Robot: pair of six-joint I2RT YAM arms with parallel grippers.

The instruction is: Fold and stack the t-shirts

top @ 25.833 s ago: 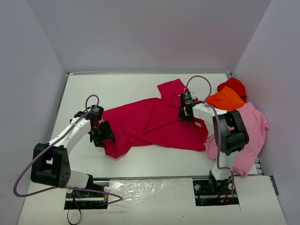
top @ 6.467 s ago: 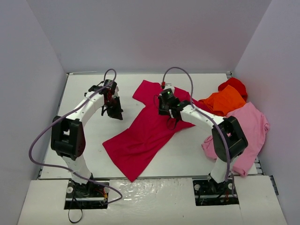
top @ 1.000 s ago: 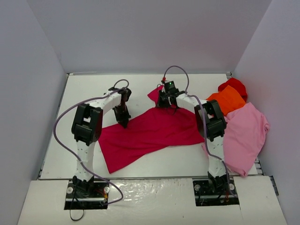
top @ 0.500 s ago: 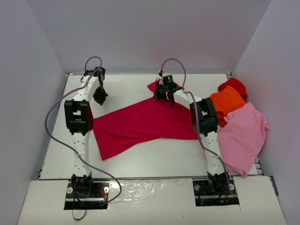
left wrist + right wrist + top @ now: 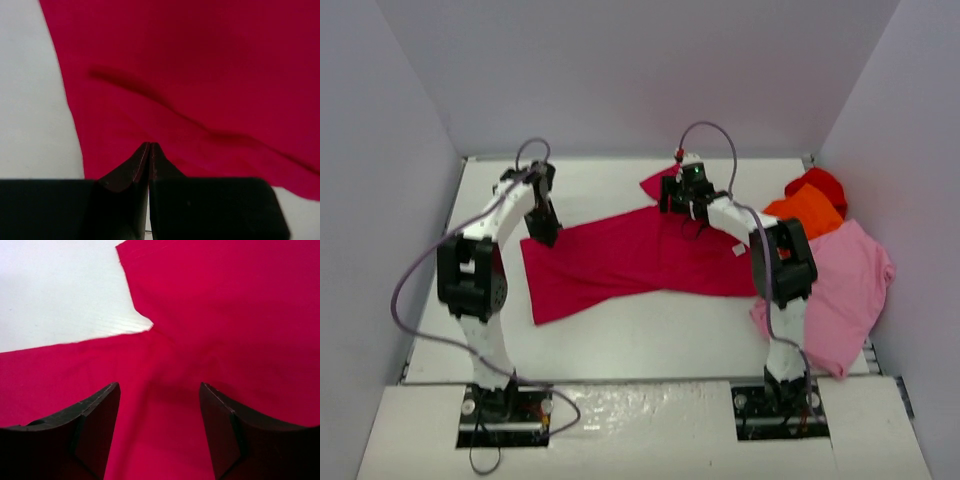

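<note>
Bordering crimson shirt (image 5: pixel 630 258), pink shirt (image 5: pixel 842 285), orange shirt (image 5: pixel 806 212)

Crimson t-shirt (image 5: pixel 640 255) flat mid-table; orange, pink, red t-shirts (image 5: pixel 840 290) heaped right

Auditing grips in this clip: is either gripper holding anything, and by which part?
Right gripper is open, holding nothing. Left gripper is shut at the crimson shirt's edge; whether cloth is pinched cannot be told.

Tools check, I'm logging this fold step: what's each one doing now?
Left tool: closed at the crimson t-shirt's edge; grip cannot be told.
Right tool: open over that shirt, holding nothing.
</note>
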